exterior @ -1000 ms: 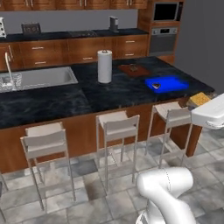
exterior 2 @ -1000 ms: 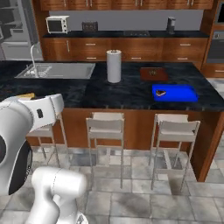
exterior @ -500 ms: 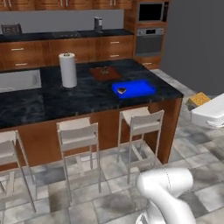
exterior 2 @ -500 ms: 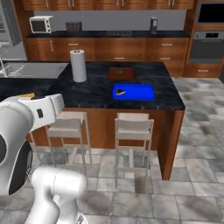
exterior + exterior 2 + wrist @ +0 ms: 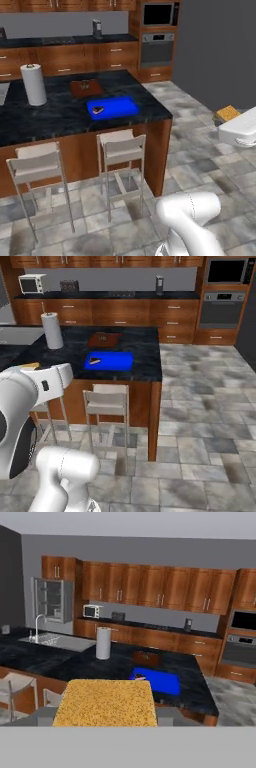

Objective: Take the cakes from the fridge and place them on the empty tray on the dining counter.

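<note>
A wood-cabinet kitchen with a grey stone floor is surrounding the dining counter [image 5: 60, 117], its black marbled top running left from the near corner. On it the blue tray [image 5: 113, 107] is lying near that corner, with the dark wedge cake [image 5: 98, 110] already sitting at its left end, so half the job looks done. The orange-tan cake [image 5: 105, 703] is being carried: in the hand view it is sitting large between the gripper's jaws, which are closing on its sides at about half width. The gripper [image 5: 227, 114] is hanging out over the floor, well apart from the counter and off to the tray's right, the arm folded high with the hand looking level toward the tray. Reaching the tray and setting the block down beside the wedge is what remains. A paper-towel roll [image 5: 33, 84] and a reddish board [image 5: 86, 88] are standing behind the tray.
</note>
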